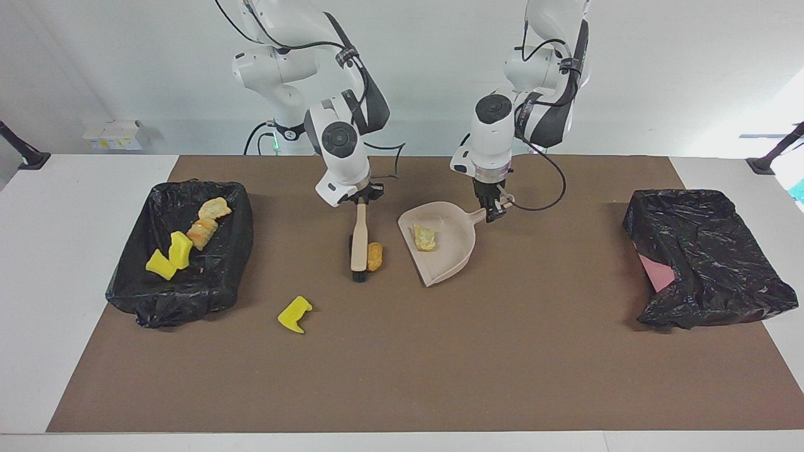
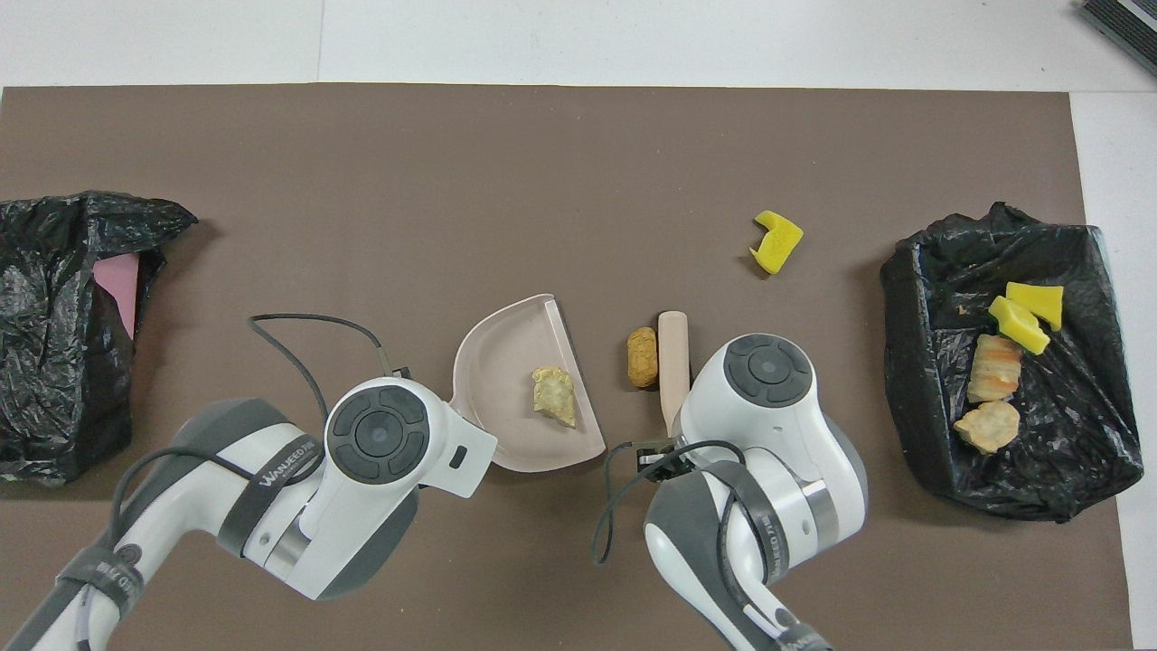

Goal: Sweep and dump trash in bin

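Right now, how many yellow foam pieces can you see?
3: two yellow chunks lie together in the black-lined bin at the right arm's end; one yellow chunk lies on the brown mat. More may be hidden.

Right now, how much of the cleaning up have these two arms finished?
Roughly midway. Four scraps already lie in the black-lined bin at the right arm's end, and one pale lump sits in the dustpan held by the left gripper. In hand: the right gripper holds the brush against a tan lump beside the pan. Left: a yellow chunk, then dumping.
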